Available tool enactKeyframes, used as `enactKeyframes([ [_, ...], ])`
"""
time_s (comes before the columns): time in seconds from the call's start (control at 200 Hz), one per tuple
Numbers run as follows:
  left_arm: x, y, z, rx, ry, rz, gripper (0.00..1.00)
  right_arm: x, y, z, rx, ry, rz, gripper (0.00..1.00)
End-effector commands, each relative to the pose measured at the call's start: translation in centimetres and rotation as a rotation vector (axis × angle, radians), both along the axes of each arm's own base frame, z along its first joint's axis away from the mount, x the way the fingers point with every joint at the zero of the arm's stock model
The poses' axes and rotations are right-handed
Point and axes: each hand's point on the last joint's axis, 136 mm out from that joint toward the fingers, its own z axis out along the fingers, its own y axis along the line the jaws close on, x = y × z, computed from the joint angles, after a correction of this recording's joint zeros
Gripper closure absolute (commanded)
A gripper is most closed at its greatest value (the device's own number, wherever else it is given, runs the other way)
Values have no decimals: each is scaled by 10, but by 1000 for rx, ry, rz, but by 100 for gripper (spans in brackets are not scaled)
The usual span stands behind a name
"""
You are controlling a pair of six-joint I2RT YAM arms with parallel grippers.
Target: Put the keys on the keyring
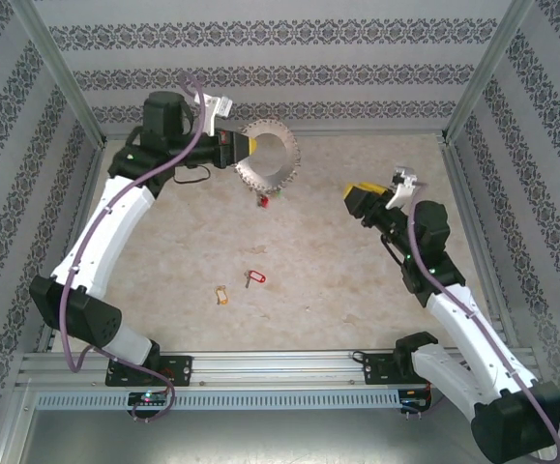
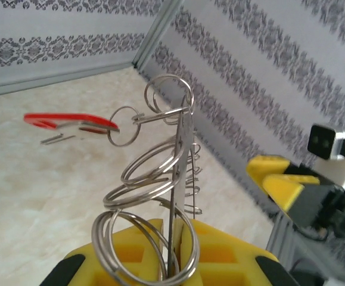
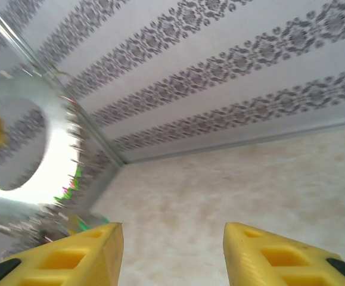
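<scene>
Keyring [image 1: 260, 180] is clamped at its left edge between the yellow fingers [image 1: 245, 145] of the left gripper [image 1: 250, 147], upper centre of the top view, close to the back wall [image 1: 280, 58]. In the left wrist view the gripper [image 2: 172, 253] sits at the bottom edge. The keyring [image 2: 181, 149] rises edge-on from between the fingers [image 2: 130, 253], its wire coils and small split rings fanning toward the top of the frame. A red tag [image 2: 71, 121] hangs off one small ring at centre left; in the top view this tag [image 1: 263, 201] lies just below the keyring.

The right gripper [image 1: 350, 200] is at centre right of the top view, well apart from the keyring. In the right wrist view the gripper [image 3: 172, 244] has its fingers [image 3: 83, 256] spread wide with nothing between them. The keyring [image 3: 56, 179] is a bright blur at that view's left edge.

The red key [image 1: 254, 277] and tan key [image 1: 222, 295] lie loose on the table [image 1: 338, 290], near each other at lower centre of the top view, the tan one to the lower left, both far from either gripper.
</scene>
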Motion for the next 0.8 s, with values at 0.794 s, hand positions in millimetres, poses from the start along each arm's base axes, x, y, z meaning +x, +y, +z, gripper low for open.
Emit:
enactKeyframes([
  [0.794,-72,-34,-41,149,-77,-563,100,-42,63,-32,-636,-523,389,64],
])
